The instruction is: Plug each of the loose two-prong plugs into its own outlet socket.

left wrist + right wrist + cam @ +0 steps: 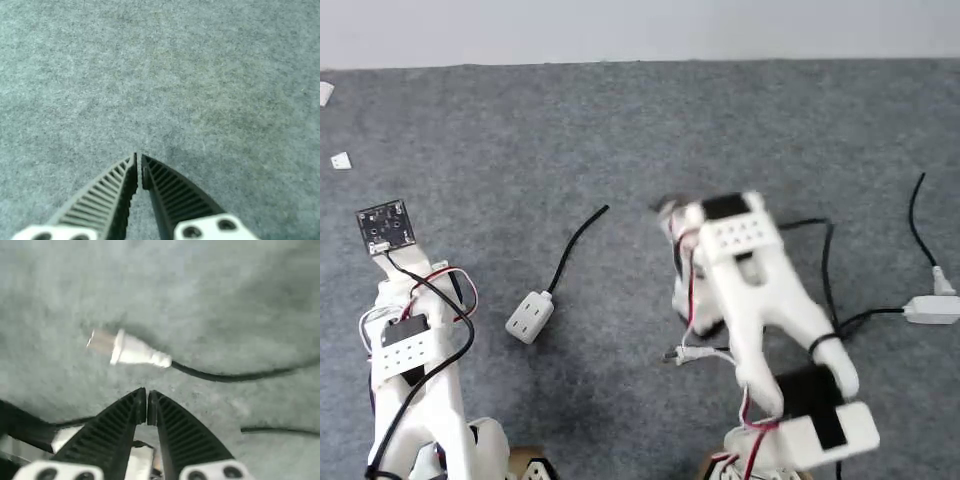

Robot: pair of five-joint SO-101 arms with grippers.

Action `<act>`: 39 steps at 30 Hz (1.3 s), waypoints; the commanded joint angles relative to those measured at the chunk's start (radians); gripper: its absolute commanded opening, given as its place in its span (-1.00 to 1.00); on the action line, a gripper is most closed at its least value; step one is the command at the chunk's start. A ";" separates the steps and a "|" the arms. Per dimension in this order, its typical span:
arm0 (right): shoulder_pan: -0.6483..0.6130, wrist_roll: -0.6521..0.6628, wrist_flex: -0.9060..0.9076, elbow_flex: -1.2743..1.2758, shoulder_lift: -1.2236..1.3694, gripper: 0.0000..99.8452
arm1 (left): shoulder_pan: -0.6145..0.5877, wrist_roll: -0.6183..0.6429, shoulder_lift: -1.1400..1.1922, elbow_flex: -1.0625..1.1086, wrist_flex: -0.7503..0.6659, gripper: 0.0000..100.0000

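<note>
Carpet (200,75) grey, felted, ribbed left pincer (139,158) clenched, right pincer (147,393) clenched near smooth white plug (131,351).

Two sockets (530,317) (932,311), two plugs (131,351) (942,282), two arms (405,352) (760,290)

Closed left end effector (139,162) over grey carpet (160,70)

Open carpet (160,75) ahead of left pincer (139,159); white plug (132,351) and black cord (225,376) before right pincer (146,394).
</note>
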 commanded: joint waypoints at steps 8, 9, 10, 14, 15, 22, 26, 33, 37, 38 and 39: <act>0.102 0.106 -0.243 0.338 -0.243 -0.98 | 0.003 -0.005 -0.018 -0.002 -0.031 -0.97; 0.114 0.089 -0.289 0.364 -0.239 -0.98 | 0.003 -0.005 -0.018 -0.002 -0.031 -0.97; 0.124 0.063 -0.332 0.382 -0.231 -0.98 | 0.003 -0.005 -0.018 -0.002 -0.031 -0.97; 0.128 -0.112 -0.521 0.419 -0.153 -0.98 | 0.003 -0.005 -0.018 -0.002 -0.031 -0.97; 0.128 -0.163 -0.538 0.405 -0.134 -0.98 | 0.003 -0.005 -0.018 -0.002 -0.031 -0.97; 0.134 -0.347 -0.539 0.219 0.033 -0.98 | 0.003 -0.005 -0.018 -0.002 -0.031 -0.97; 0.159 -0.442 -0.539 0.118 0.108 -0.98 | 0.003 -0.005 -0.018 -0.002 -0.031 -0.97; 0.254 -0.589 -0.533 0.012 0.134 -0.98 | 0.003 -0.005 -0.018 -0.002 -0.031 -0.97; 0.249 -0.652 -0.444 -0.054 0.110 -0.98 | 0.003 -0.005 -0.018 -0.002 -0.031 -0.97; 0.242 -0.666 -0.435 -0.064 0.105 -0.98 | 0.003 -0.005 -0.018 -0.002 -0.031 -0.97; 0.232 -0.674 -0.433 -0.074 0.107 -0.98 | 0.003 -0.005 -0.018 -0.002 -0.031 -0.97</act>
